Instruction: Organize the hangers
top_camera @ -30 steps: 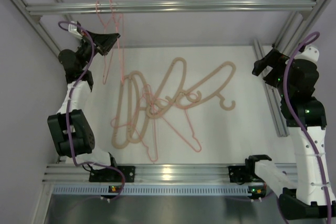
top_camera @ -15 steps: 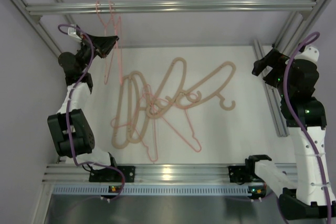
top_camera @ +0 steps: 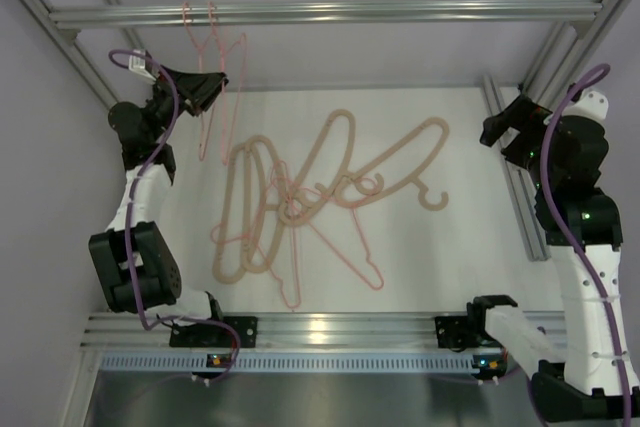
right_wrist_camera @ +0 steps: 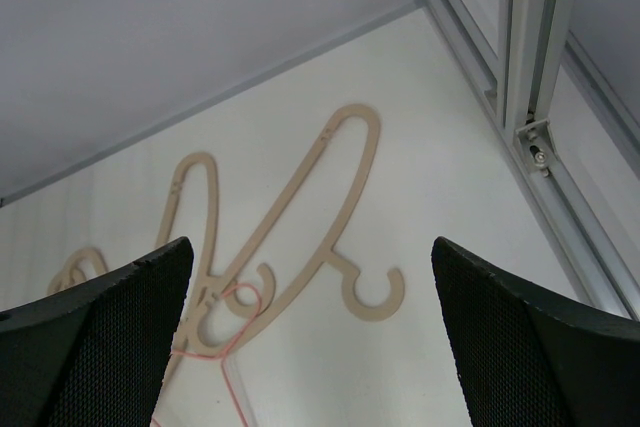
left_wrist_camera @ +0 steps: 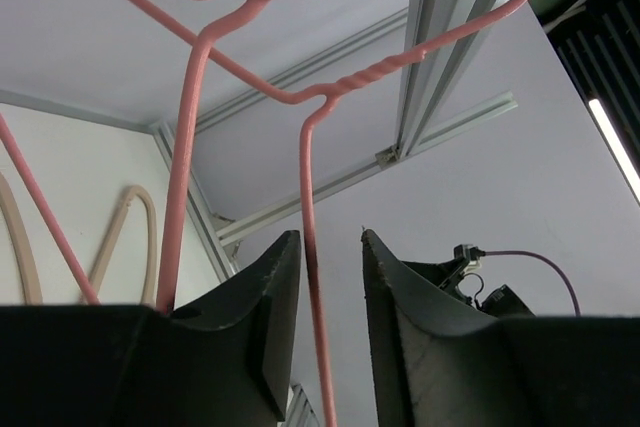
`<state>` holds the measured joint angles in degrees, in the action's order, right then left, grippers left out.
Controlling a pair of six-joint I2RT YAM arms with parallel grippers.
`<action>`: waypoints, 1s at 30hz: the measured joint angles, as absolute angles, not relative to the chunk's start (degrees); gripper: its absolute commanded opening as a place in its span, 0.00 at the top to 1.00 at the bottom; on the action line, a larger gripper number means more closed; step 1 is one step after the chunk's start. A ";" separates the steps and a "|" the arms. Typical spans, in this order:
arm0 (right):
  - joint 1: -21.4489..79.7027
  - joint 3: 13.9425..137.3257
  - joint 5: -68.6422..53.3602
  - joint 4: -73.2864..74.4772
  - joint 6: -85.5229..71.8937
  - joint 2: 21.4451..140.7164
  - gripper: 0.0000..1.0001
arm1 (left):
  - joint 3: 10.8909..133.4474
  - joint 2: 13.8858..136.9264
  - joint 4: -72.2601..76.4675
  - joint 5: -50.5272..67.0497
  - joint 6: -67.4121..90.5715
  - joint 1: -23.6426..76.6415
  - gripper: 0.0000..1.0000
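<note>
Two thin pink hangers (top_camera: 215, 57) hang by their hooks from the overhead rail (top_camera: 400, 11) at the back left. My left gripper (top_camera: 213, 85) is raised beside them, open. One pink wire (left_wrist_camera: 310, 197) runs loose through the gap between its fingers (left_wrist_camera: 330, 247), and the other pink hanger (left_wrist_camera: 185, 167) passes just left of them. Several beige hangers (top_camera: 300, 182) lie tangled with pink ones (top_camera: 345, 247) on the white table. My right gripper (top_camera: 500, 127) hovers wide open at the far right, above a beige hanger (right_wrist_camera: 330, 207), and holds nothing (right_wrist_camera: 310, 242).
Aluminium frame posts (top_camera: 525, 187) run along the right side of the table, and another rail (top_camera: 300, 332) crosses the near edge. The purple walls close in at the back and left. A pink wire loop (right_wrist_camera: 225, 317) threads through the beige hooks.
My left gripper's jaws have parted and let go of the hanging pink hanger, whose upper end has swung slightly right. The right arm has not moved.
</note>
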<state>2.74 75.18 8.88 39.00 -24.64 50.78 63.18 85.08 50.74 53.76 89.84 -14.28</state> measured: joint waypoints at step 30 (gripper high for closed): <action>2.74 72.62 7.22 38.57 -24.80 50.00 0.01 | 69.95 62.81 -4.51 40.84 46.96 -14.28 0.40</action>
<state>2.74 72.62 7.22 38.57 -24.80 50.00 69.95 62.81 -4.51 40.84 46.96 -14.28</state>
